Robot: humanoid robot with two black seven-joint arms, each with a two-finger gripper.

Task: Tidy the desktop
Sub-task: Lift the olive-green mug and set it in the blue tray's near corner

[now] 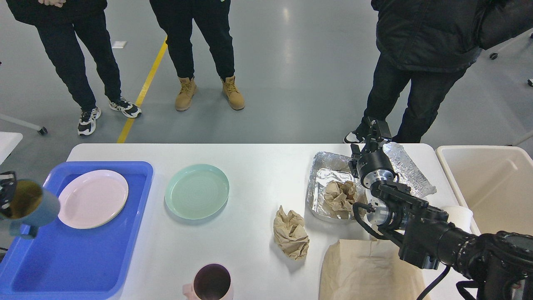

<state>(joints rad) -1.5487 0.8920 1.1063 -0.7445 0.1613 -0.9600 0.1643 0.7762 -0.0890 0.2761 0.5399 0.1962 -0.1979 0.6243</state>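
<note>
1. The desktop, white with rounded corners, fills the lower half of the view; three people's legs stand on the grey floor at 12 o'clock.
2. My left gripper is barely in frame at the 9 o'clock edge. Only a dark sliver shows, but its fingers are closed on what they hold. A blue-grey mug with a yellowish inside hangs tilted in its grip, in the air over the left rim of the blue tray.
3. A pink plate lies in the tray's far half.
4. A mint green plate sits on the desktop just at 3 o'clock of the tray.
5. A pink cup with a dark interior sits at the 6 o'clock edge.
6. A crumpled brown paper ball lies at centre; a flat brown paper bag is at 4 o'clock of it.
7. A foil tray holds another brown paper wad.
8. My right gripper points to 12 o'clock over the foil tray's far right corner. It is seen end-on, open and empty. Crinkled silver foil lies beside it.
9. A cream bin stands at 3 o'clock, off the desktop's edge.
</note>
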